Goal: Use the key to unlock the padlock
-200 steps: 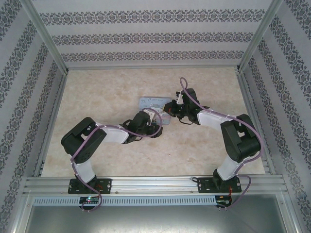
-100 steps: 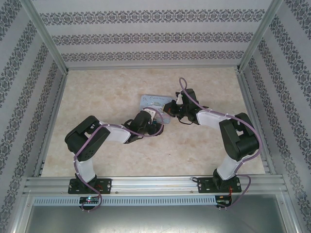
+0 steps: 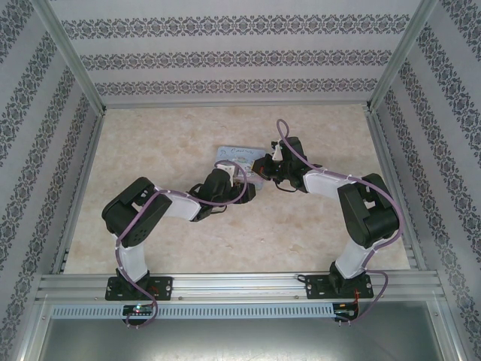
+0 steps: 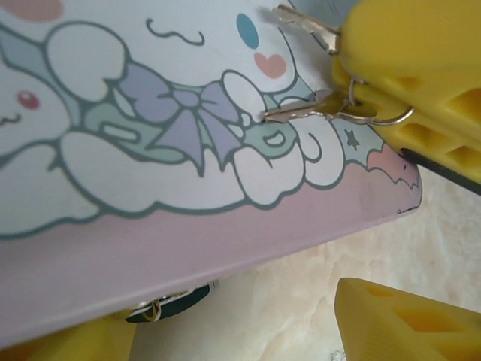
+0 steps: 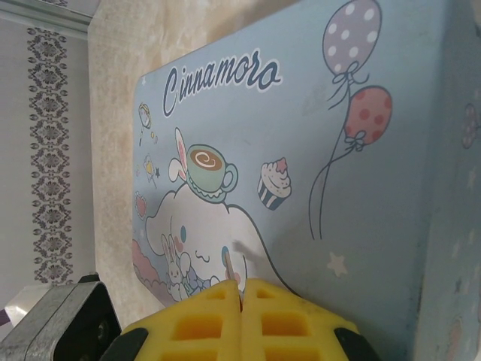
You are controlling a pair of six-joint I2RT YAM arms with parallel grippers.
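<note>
The padlock, small and dark teal, lies on the table by the front edge of the cartoon tin. It sits between my left gripper's open fingers, close to the left one. My right gripper is shut on the key. A second key hangs from the same ring. The key's tip pokes out over the tin lid. From above, the left gripper and right gripper meet at the tin's near right corner.
The tin lies flat at the middle of the marble-patterned table. Patterned walls and metal frame rails enclose the table on three sides. Bare table lies to the left and behind the tin.
The left arm has shifted a little to the right and toward the tin. The right arm has stayed where it was, still shut on the key.
</note>
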